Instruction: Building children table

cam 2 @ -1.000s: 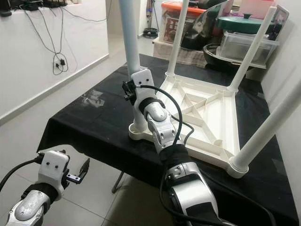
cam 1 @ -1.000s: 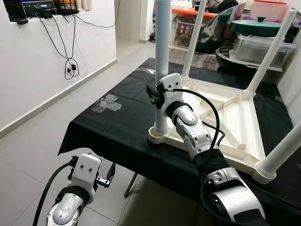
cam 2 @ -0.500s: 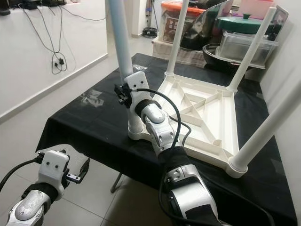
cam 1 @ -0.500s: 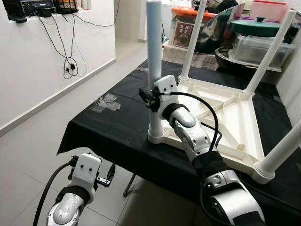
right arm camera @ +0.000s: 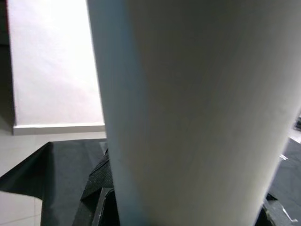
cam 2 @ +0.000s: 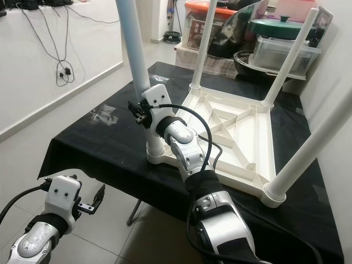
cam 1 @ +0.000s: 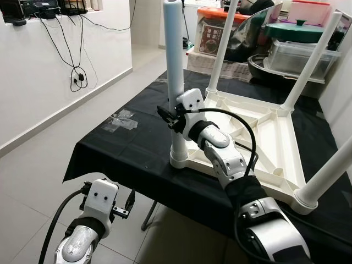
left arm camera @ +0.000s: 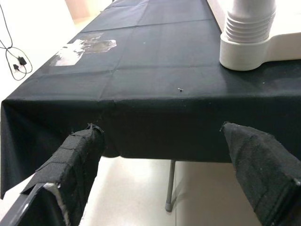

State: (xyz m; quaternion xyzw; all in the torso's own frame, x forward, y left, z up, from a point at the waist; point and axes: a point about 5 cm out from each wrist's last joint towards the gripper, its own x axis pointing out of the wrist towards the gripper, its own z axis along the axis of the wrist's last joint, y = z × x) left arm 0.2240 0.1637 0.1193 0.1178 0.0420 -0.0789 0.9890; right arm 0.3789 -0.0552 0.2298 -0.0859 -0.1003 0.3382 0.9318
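four white legs stand up from the upturned white table (cam 1: 275, 137) that lies on the black cloth (cam 1: 132, 143) in front of you. your right gripper (cam 1: 171, 116) is at the near-left leg (cam 1: 174, 66), partway up it and above the corner socket (cam 1: 180, 159) where that leg meets the table's underside. its fingers are clamped around the leg; in your right wrist view the leg (right arm camera: 188, 113) sits very close to the camera, with a black finger (right arm camera: 96, 188) against its side. that leg stands close to upright, leaning slightly. the other three legs rise at the far-left (cam 1: 218, 49), far-right (cam 1: 313, 58) and near-right (cam 1: 327, 176) corners, and they appear to splay outward.

your left gripper (cam 1: 122, 208) hangs low beside the cloth's front edge, off the table and well apart from the legs. its fingers are spread with nothing between them; in your left wrist view the two padded fingers (left arm camera: 80, 155) frame the hanging cloth (left arm camera: 155, 70) and the ribbed base of the near-left leg in its socket (left arm camera: 247, 44).

a crumpled clear wrapper (cam 1: 122, 120) lies on the cloth near its left side. cables (cam 1: 77, 60) hang down the white wall on your left. storage boxes (cam 1: 300, 52) and a green-lidded pot (cam 1: 300, 30) are stacked behind the table.
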